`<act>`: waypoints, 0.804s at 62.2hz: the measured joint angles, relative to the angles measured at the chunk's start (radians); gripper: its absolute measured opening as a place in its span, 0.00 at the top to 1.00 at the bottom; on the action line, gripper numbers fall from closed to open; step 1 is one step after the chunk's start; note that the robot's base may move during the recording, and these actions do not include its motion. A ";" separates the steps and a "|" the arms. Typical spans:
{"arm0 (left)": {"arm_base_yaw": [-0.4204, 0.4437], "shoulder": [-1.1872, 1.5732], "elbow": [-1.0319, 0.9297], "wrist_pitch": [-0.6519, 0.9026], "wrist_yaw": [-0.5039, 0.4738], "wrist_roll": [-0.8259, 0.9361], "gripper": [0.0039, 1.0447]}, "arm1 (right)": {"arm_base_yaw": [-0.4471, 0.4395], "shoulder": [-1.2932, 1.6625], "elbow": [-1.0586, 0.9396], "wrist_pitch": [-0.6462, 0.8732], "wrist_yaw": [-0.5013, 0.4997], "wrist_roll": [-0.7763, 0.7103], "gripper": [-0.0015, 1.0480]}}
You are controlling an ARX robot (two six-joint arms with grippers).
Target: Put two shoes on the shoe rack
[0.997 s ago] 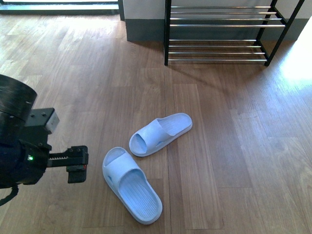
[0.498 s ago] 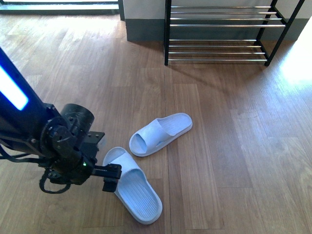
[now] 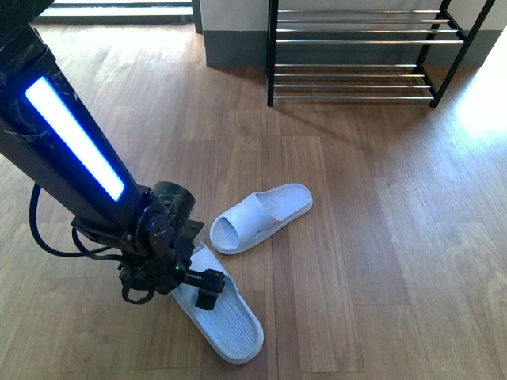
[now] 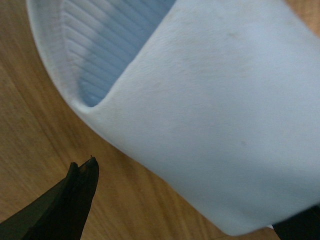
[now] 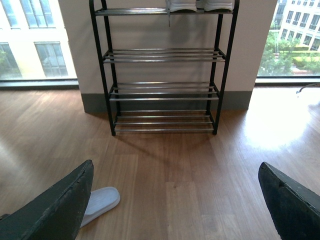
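Evidently the left gripper (image 3: 206,286), jaws spread, straddles the strap of the nearer pale blue moulded slide sandal (image 3: 230,324) to pinch and lift it. The black-and-chrome shoe rack (image 3: 352,97) stands at the wooden floor's (image 3: 380,237) far edge.

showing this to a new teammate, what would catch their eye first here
The left arm with its glowing blue strip cuts across the front view's left side, its pincer open over the strap of the nearer pale blue sandal on the wood floor. The second sandal lies just beyond it, and the black-and-chrome shoe rack stands at the back.
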State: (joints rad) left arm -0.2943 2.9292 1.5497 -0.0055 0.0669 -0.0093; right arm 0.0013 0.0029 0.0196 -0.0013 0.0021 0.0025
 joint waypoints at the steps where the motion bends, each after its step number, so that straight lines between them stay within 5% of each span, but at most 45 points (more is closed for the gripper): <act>1: 0.000 0.002 0.001 0.000 -0.013 0.009 0.09 | 0.000 0.000 0.000 0.000 0.000 0.000 0.09; 12: 0.010 0.013 -0.004 0.080 -0.128 0.085 0.09 | 0.000 0.000 0.000 0.000 0.000 0.000 0.09; 26: 0.036 0.022 -0.013 0.154 -0.236 0.130 0.41 | 0.000 0.000 0.000 0.000 0.000 0.000 0.09; 39: 0.057 0.022 -0.020 0.165 -0.280 0.131 0.80 | 0.000 0.000 0.000 0.000 0.000 0.000 0.09; 50: 0.099 -0.044 -0.108 0.177 -0.300 0.111 0.98 | 0.000 0.000 0.000 0.000 0.000 0.000 0.09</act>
State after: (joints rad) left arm -0.1951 2.8849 1.4422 0.1719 -0.2329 0.1013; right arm 0.0013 0.0029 0.0196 -0.0013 0.0021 0.0025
